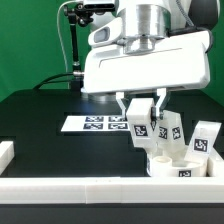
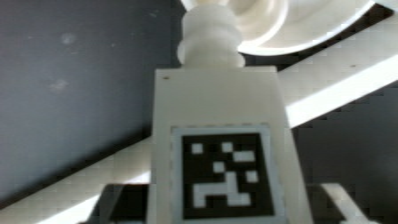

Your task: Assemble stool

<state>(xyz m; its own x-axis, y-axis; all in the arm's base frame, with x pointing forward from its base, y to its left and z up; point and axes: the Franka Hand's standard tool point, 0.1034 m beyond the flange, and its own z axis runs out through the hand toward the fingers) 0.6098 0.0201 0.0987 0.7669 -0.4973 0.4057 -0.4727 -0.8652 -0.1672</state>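
My gripper point(image 1: 142, 110) is shut on a white blocky stool leg point(image 1: 140, 125) and holds it upright, tag facing out, just above the table by the round seat point(image 1: 172, 163). In the wrist view the held leg point(image 2: 221, 120) fills the picture between my fingers point(image 2: 128, 200). Its round peg end points at the seat's rim point(image 2: 294, 22); I cannot tell if they touch. A second leg point(image 1: 173, 130) stands at the seat behind the held one. A third leg point(image 1: 206, 141) stands at the exterior view's right.
The marker board point(image 1: 95, 123) lies flat on the black table behind the gripper. A white rail point(image 1: 90, 190) runs along the front edge, with a white block point(image 1: 5, 152) at the exterior view's left. The rail also crosses the wrist view point(image 2: 347, 85).
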